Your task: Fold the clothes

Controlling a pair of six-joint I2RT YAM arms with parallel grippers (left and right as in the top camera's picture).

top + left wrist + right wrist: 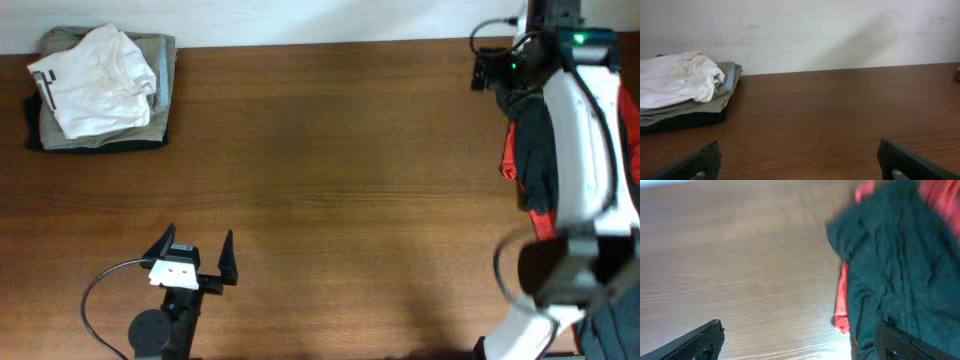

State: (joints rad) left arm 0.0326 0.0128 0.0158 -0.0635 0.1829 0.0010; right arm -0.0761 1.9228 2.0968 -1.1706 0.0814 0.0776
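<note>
Overhead view: a brown wooden table (350,150) is seen, with one arm at its near edge on the left and the other along its right side.
White shirt (98,80): it is found at the far left corner of the table, crumpled rather than spread flat, and laid on top of a small pile. A small dark mark is seen near its left edge.
Under the shirt: khaki-olive trousers (165,70) are laid directly beneath it, and a dark layer (45,140) is seen at the bottom, against the wood.
Left gripper (198,237): its jaws are spread wide and nothing is held between them. It is pointed toward the far edge, over bare wood, well apart from the white shirt.
Left wrist view: the shirt and trousers are seen at far left, in front of a pale wall (815,35).
Right gripper (800,341): its jaws are likewise spread wide and nothing is gripped. One finger is seen over bare wood, the other over dark cloth; whether that cloth is touched cannot be told.
Black garment (890,265): it is heaped at the right side of the table and is partly hidden by the right arm from overhead.
Red garment (842,305): it is seen at the edges of the black garment, touching it.
</note>
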